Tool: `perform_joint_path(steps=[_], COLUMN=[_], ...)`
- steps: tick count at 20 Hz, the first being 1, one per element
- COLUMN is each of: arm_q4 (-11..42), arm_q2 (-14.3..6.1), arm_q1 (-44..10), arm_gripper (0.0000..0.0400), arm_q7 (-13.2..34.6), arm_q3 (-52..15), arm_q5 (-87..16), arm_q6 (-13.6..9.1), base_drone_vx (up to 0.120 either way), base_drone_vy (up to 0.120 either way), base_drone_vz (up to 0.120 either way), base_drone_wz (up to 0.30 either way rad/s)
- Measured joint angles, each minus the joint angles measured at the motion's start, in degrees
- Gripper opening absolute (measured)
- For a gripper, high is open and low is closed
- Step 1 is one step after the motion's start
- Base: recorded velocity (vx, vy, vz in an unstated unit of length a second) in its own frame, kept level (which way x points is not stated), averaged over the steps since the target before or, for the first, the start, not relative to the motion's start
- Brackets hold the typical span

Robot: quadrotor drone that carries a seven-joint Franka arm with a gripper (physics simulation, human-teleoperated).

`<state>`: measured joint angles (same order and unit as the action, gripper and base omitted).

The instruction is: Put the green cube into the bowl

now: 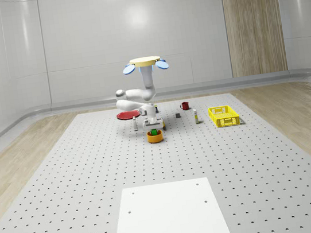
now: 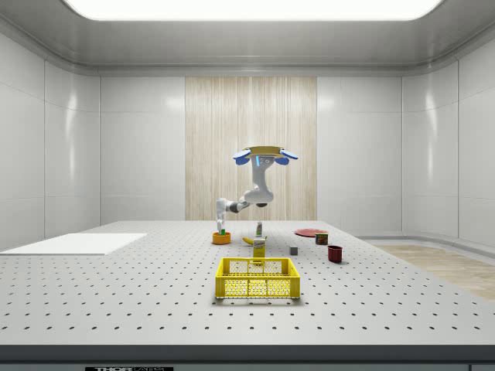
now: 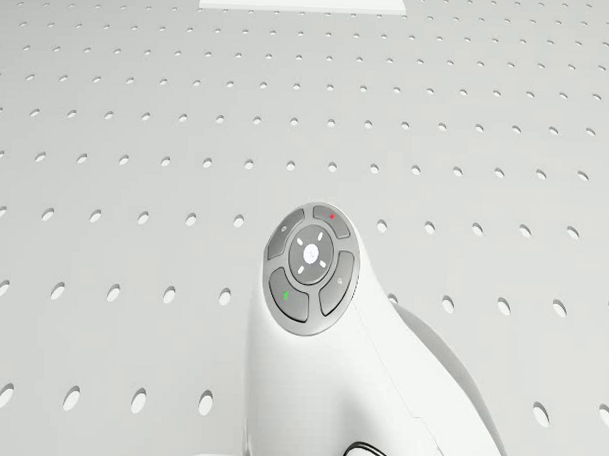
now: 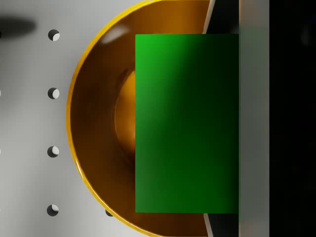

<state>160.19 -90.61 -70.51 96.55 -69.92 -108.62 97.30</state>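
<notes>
The green cube [image 1: 154,131] sits at the mouth of the orange bowl [image 1: 155,138] on the perforated table, its top showing above the rim. From the side, the cube [image 2: 223,231] is just over the bowl [image 2: 222,239]. In the wrist view the cube [image 4: 187,123] lies over the bowl's [image 4: 98,123] inside, with part of the gripper along one of its sides. My gripper [image 1: 153,128] points straight down onto the cube. The drone [image 1: 144,63] hovers above the table just behind the bowl, arm folded down. The arm's wrist link [image 3: 310,268] appears in the drone view.
A yellow basket [image 1: 224,116] stands toward the whole-scene view's right. A red plate [image 1: 126,115], a dark red mug [image 1: 185,106] and a few small items stand behind the bowl. A white panel [image 1: 170,219] lies at the table's near end.
</notes>
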Motion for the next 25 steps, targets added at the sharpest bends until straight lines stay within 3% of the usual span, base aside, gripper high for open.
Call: perform_joint_path(steps=[6,10,14,25], arm_q4=[-1.82,-2.39,-1.79,0.38], arm_q2=[0.77,1.31,1.57,1.86], arm_q1=[-1.12,-1.35,-0.79,0.85], arm_gripper=[0.0250,0.0340,0.0378,0.0399], arm_q7=[0.00,0.06,-0.02,-0.24], arm_q3=[4.74,6.07,4.86,-0.61], arm_q5=[-4.54,-5.92,-4.95,-0.09], arm_q6=[1.48,1.64,0.73,-2.11], base_drone_vx=[0.000,0.000,0.000,0.000], base_drone_vy=[0.000,0.000,0.000,0.000], base_drone_vz=[0.000,0.000,0.000,0.000], base_drone_wz=[0.000,0.000,0.000,0.000])
